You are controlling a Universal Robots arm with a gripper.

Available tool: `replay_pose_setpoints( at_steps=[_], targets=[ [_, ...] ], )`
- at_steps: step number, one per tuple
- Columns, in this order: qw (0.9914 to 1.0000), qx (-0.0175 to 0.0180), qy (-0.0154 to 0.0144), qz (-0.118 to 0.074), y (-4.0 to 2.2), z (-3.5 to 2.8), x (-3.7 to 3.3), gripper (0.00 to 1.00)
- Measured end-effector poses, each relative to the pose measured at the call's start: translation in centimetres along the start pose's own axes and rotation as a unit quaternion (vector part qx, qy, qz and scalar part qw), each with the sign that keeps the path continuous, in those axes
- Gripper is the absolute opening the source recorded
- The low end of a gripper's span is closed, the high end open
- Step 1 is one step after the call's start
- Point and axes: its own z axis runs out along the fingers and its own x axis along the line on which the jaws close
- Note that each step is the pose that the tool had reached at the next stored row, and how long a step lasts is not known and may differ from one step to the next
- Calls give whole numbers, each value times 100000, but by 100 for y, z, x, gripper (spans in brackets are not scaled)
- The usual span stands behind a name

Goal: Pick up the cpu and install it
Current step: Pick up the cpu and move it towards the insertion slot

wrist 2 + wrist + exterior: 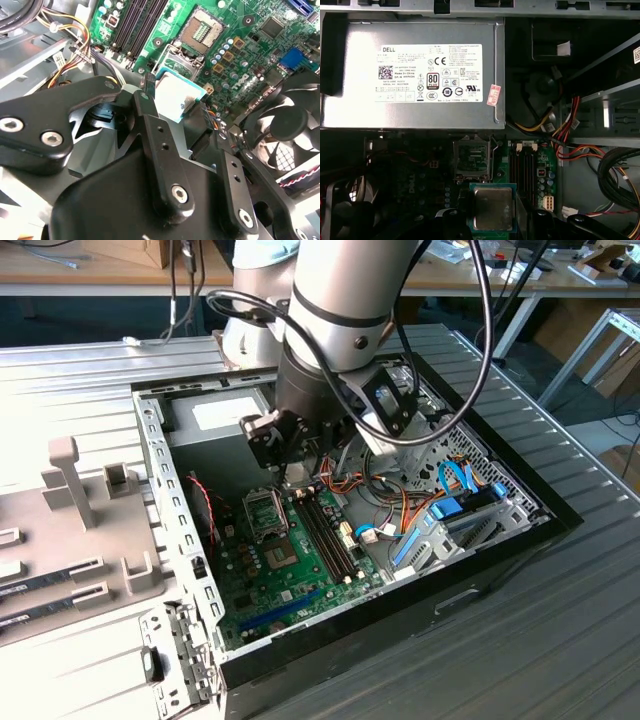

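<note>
Gripper (175, 100) fingers (152, 125) clamped on 2 opposite edges of the cpu (492, 207), held above the green motherboard (250, 45). Just beyond, open socket (471, 160). Farthest, grey power-supply box (415, 75) along the computer case (165, 480) edge.

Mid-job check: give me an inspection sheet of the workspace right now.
Surface: ribbed metal table carrying the open computer case.
Job's things: cpu held over the motherboard near the open socket, not seated.
Clutter: grey fixture at the exterior view's left; power supply inside the case.
Gripper: gripper shut on the cpu.
Cables: coloured wire bundles beside the board; black cable looping off the arm.
Surroundings: wooden benches behind the table.
</note>
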Motion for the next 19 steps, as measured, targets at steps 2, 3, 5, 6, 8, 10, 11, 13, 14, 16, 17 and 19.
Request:
replay_pose_setpoints(
  at_steps=[2,3,5,6,8,10,11,13,14,16,17,19],
  targets=[
    [100000,3,1,1,-2,8,-8,47],
    [100000,0,0,-1,-2,11,-11,47],
    [100000,3,2,1,-4,18,-17,47],
    [100000,-2,-1,-2,-4,21,-20,47],
    [100000,-2,0,1,-5,26,-25,47],
    [100000,1,0,0,-6,31,-30,47],
    [100000,-2,-1,-2,-7,35,-35,47],
    [100000,-3,2,-2,-7,41,-44,47],
    [100000,-2,-2,1,-8,45,-49,47],
    [100000,-1,-1,0,-8,51,-57,47],
    [100000,-1,-1,-3,-9,54,-61,47],
    [100000,-1,-1,-2,-10,62,-73,47]
  ],
)
